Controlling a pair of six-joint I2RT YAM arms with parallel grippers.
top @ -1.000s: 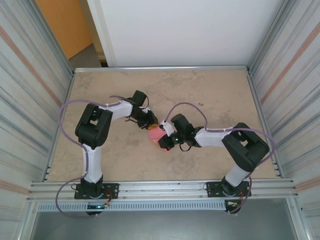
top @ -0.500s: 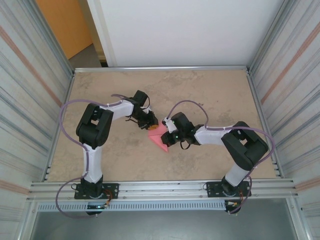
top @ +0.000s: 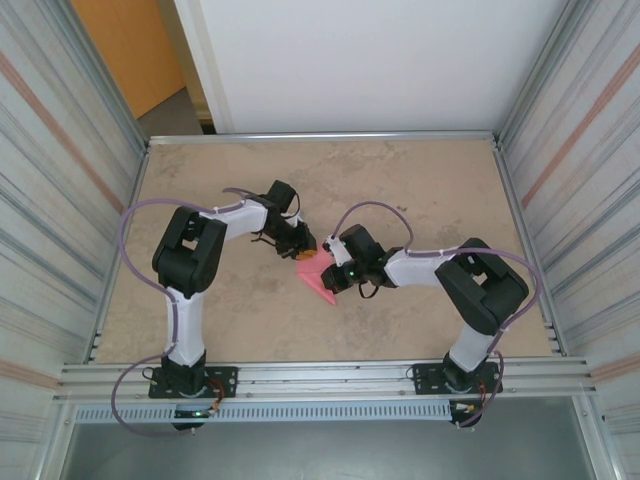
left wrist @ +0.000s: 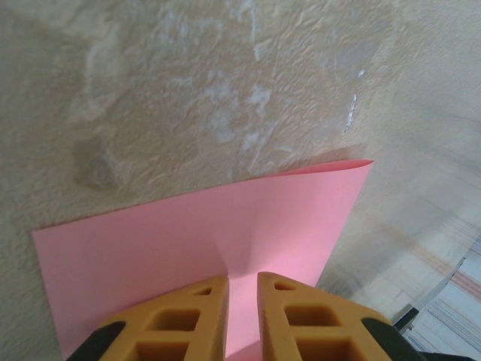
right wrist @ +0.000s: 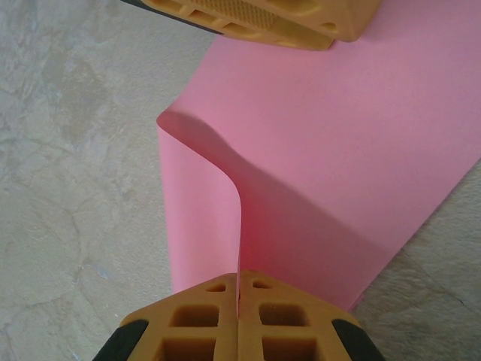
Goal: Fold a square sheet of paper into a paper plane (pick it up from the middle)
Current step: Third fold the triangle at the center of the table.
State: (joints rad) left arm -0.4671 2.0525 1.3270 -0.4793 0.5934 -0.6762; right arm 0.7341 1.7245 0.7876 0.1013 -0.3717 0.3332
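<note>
Since a second ago the square sheet of paper has sunk from a bunched hump to lie flatter mid-bench. Both tools hide its edges. It runs diagonally, narrowing toward the near right. The right tool pinches a raised fold. The left tool stands slightly parted at the sheet's edge.

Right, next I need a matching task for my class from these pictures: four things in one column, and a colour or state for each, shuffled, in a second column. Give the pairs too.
Things
1. left gripper
2. right gripper
3. paper
4. table

Colour or state
A. pink, with one edge curled up
B. beige and mottled
C. fingers pressed together, pinching an edge
D. fingers a narrow gap apart, pink showing in the gap

Pairs: 1-D, 2-C, 3-A, 4-B
</note>
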